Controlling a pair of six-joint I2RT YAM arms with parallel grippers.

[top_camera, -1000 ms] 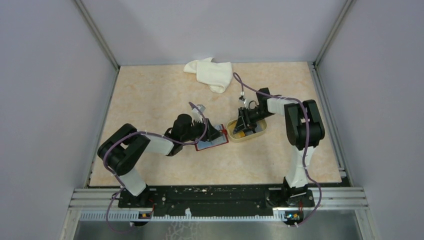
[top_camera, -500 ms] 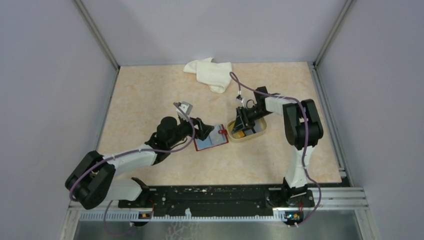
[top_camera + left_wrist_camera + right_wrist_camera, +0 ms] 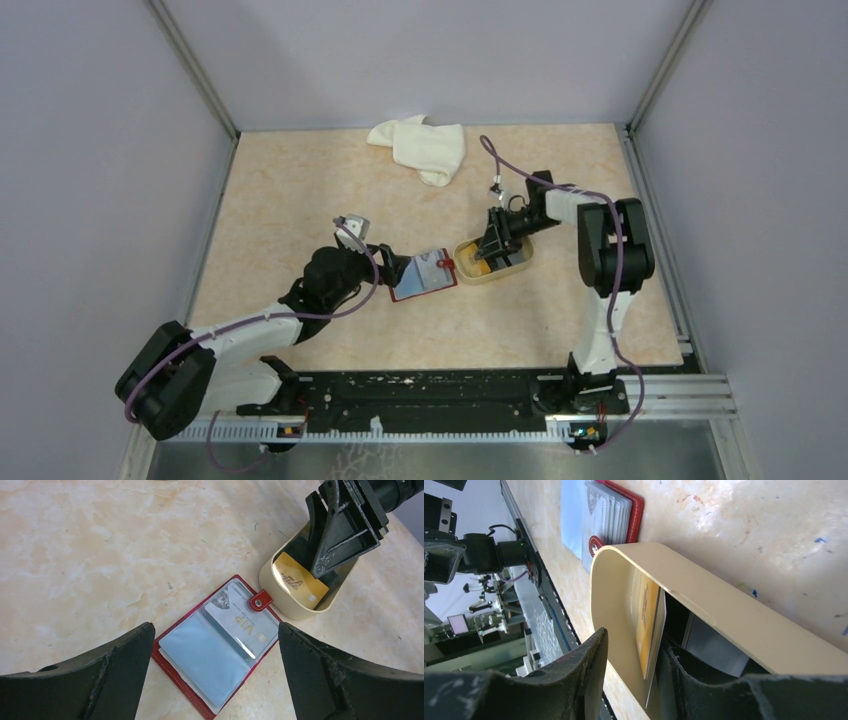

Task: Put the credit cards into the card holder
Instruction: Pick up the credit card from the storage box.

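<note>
The dark red card holder [image 3: 425,273] lies open on the table, with a silver VIP card [image 3: 243,624] in a clear sleeve; it also shows in the left wrist view [image 3: 200,655]. My left gripper [image 3: 385,268] is open and empty, its jaws wide apart just left of the holder [image 3: 215,625]. My right gripper [image 3: 497,243] reaches into the beige tray [image 3: 520,262]. In the right wrist view it [image 3: 634,640] is open around a gold credit card [image 3: 647,615] standing on edge against one finger [image 3: 704,680]. The gold card also shows in the left wrist view [image 3: 299,580].
A white cloth [image 3: 420,145] lies at the back of the table. The beige tray [image 3: 295,611] touches the holder's snap tab [image 3: 261,601]. A grey card [image 3: 711,647] lies deeper in the tray [image 3: 724,615]. Grey walls enclose the table on three sides.
My left gripper has risen and shifted left, to the left edge of the card holder, which stays open on the table. My right gripper stays in the tray, shifted slightly right.
</note>
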